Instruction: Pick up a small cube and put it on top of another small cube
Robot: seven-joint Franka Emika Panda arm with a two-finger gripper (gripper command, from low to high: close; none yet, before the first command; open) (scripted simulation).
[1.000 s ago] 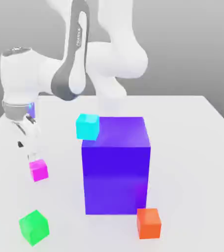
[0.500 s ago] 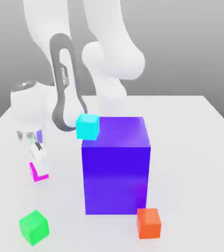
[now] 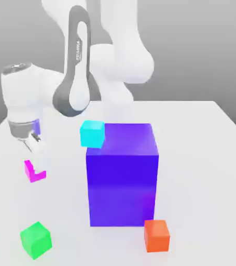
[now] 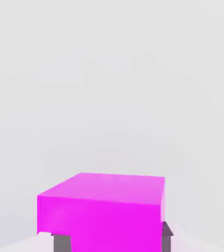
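The small magenta-pink cube [image 3: 28, 169] is at the exterior view's left, partly covered by a white finger. My gripper [image 3: 35, 163] is shut on it from above. In the hand view the cube [image 4: 104, 206] sits between the two dark pads [image 4: 60, 242], with bare white table beyond it. The cube appears to sit slightly off the table [image 3: 203, 156], though I cannot tell the gap. The other small cubes are cyan [image 3: 92, 133], green [image 3: 36, 240] and orange [image 3: 156, 235].
A large blue-violet cube [image 3: 122, 176] stands in the middle of the table, with the cyan cube at its upper left corner in the picture. The green cube lies near the front left, the orange one at the big cube's front right foot. The arm's base rises behind.
The gripper came down over the magenta cube and shut on it. The cube now sits a little higher and further to the exterior view's left than a second ago.
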